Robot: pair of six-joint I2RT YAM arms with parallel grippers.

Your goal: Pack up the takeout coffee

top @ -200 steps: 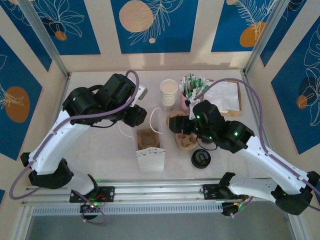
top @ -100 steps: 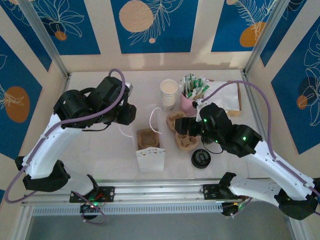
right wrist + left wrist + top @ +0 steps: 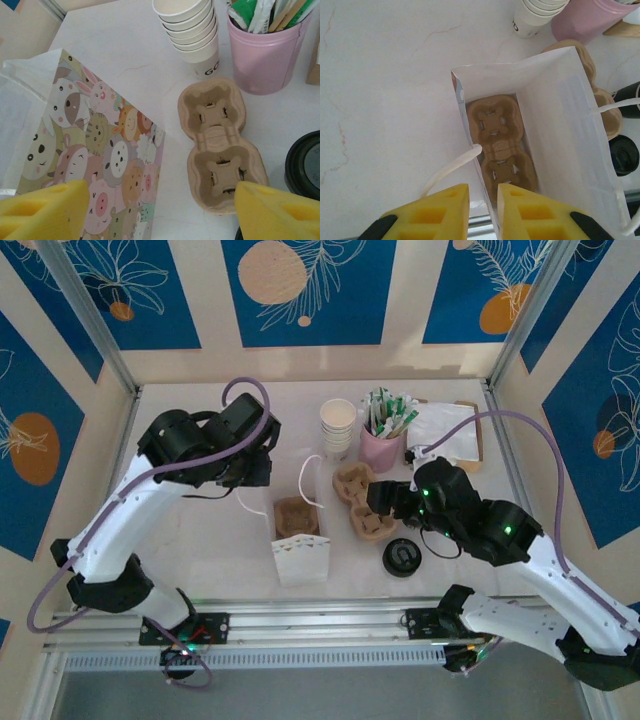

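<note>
A white paper bag [image 3: 300,540] with cartoon animals on its side [image 3: 100,160] stands open at the table's middle. A brown cup carrier [image 3: 501,145] lies in its bottom. A second cup carrier [image 3: 362,502] [image 3: 220,145] rests on the table right of the bag. My left gripper [image 3: 258,470] [image 3: 483,190] hovers over the bag's left wall, with a narrow gap between its jaws and nothing in them. My right gripper [image 3: 378,500] [image 3: 162,210] hangs wide open above the loose carrier, with one finger over the bag and the other over the carrier's near end.
Stacked paper cups [image 3: 338,428] [image 3: 192,27] and a pink cup of sachets and stirrers [image 3: 380,445] [image 3: 262,50] stand behind the carrier. A black lid [image 3: 401,558] [image 3: 305,165] lies near right. A tray with napkins [image 3: 470,435] sits at back right.
My left gripper's jaws have narrowed while the arm drew back and left from the bag. My right gripper has pulled right, away from the bag, and opened wider.
</note>
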